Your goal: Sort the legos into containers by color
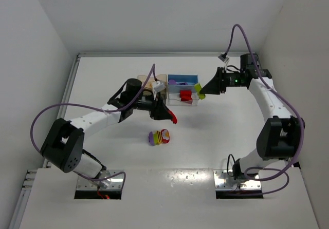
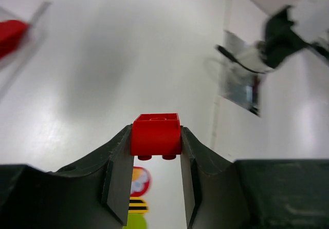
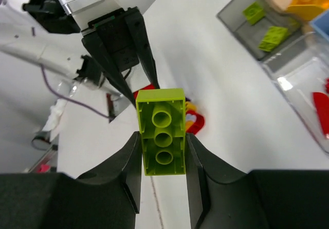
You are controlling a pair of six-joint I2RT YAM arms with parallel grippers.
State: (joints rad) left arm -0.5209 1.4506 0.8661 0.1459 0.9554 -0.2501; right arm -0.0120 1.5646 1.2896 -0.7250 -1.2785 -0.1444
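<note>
Nearest the arm bases, a small heap of loose plastic legos (image 1: 159,137), purple, yellow & red, lies on the white table (image 1: 231,141). Just beyond, L gripper (image 1: 168,116) is clamped on a red square plastic brick (image 2: 156,131), apart from the heap. Further back, R gripper (image 1: 201,91) is clamped on a lime-green oblong plastic brick (image 3: 162,136), just beside the clear whitish plastic bin (image 1: 175,102) w/ red pcs inside. Dark grey plastic bin (image 3: 234,18) holds two green pcs. Blue plastic bin (image 1: 182,77) & tan plastic bin (image 1: 160,78) stand furthest back.
</note>
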